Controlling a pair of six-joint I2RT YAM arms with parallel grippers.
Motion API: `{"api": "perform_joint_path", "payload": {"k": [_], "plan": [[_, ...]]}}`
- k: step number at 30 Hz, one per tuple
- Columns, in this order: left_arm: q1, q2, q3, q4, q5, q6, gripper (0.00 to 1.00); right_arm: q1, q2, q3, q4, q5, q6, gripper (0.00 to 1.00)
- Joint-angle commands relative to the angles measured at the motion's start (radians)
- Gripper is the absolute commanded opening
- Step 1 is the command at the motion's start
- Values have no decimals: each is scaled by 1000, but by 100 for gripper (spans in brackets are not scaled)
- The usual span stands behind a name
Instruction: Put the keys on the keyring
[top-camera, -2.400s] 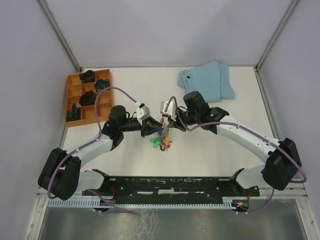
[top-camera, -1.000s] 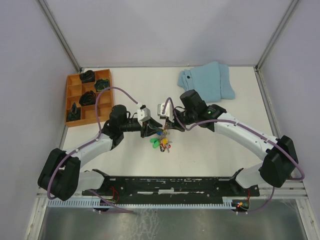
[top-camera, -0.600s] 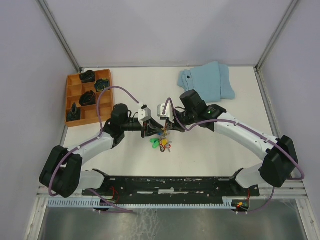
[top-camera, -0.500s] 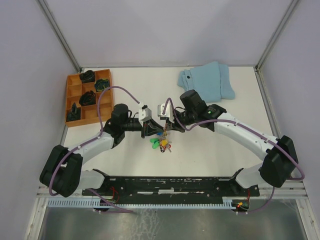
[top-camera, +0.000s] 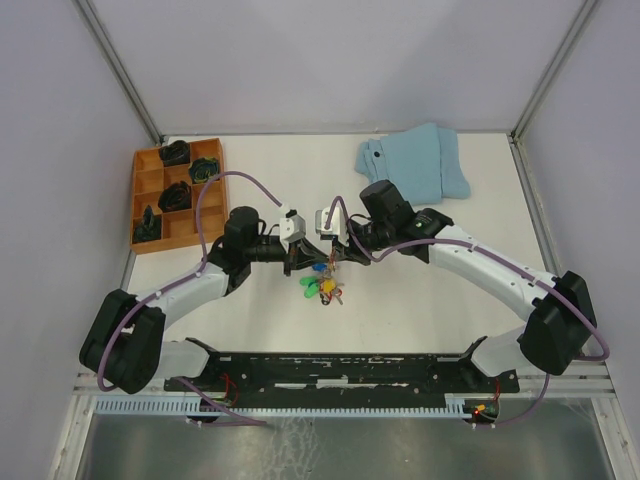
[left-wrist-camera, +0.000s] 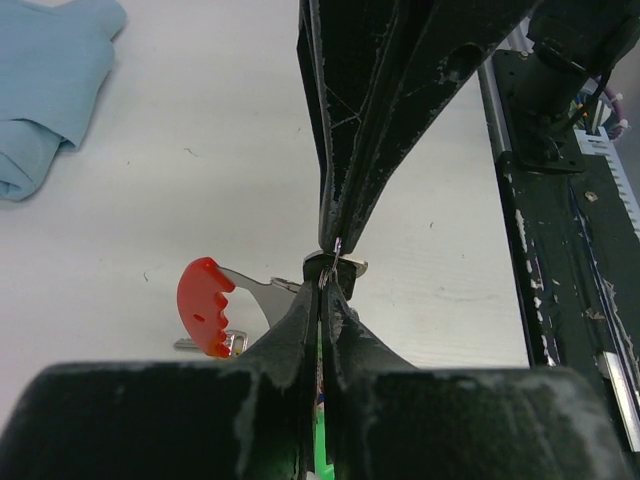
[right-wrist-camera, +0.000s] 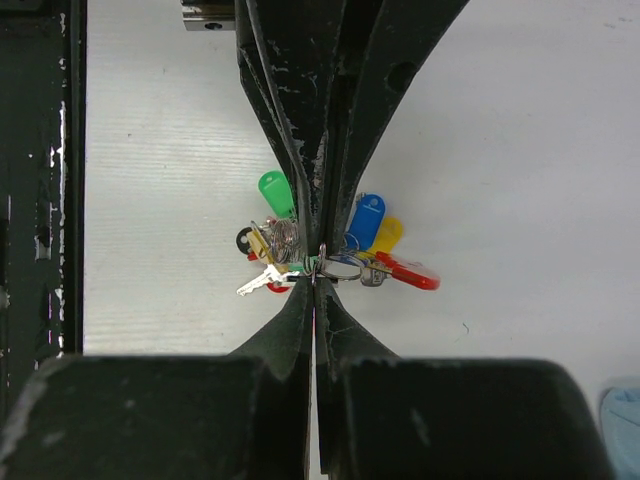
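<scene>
Mid-bench (right-wrist-camera: 160, 150): left tool (left-wrist-camera: 322, 292) and right tool (right-wrist-camera: 315, 290), both clamped shut, meet tip to tip on one thin wire ring (right-wrist-camera: 342, 268), likely steadying it for threading. The keys (right-wrist-camera: 366, 221) lie bunched beneath: two green, one blue, one yellow. One red-and-grey keyring (left-wrist-camera: 205, 305) lies alongside.

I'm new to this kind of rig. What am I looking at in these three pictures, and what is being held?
Two robot arms work at a table. One picture looks down from above; the other two come from cameras on the wrists. On the table are an orange tray, a folded blue cloth and the keys, with coloured heads. The left gripper and right gripper meet tip to tip, both shut on a thin metal ring in the bunch.
</scene>
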Motion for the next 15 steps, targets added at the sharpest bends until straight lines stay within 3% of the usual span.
{"api": "perform_joint_path", "payload": {"k": [1, 15], "plan": [[-3, -4, 44, 62, -63, -58, 3, 6, -28, -5, 14, 20, -1, 1], [-1, -16, -11, 233, -160, -188, 3, 25, -8, -135, 217, 79, 80, 1]]}}
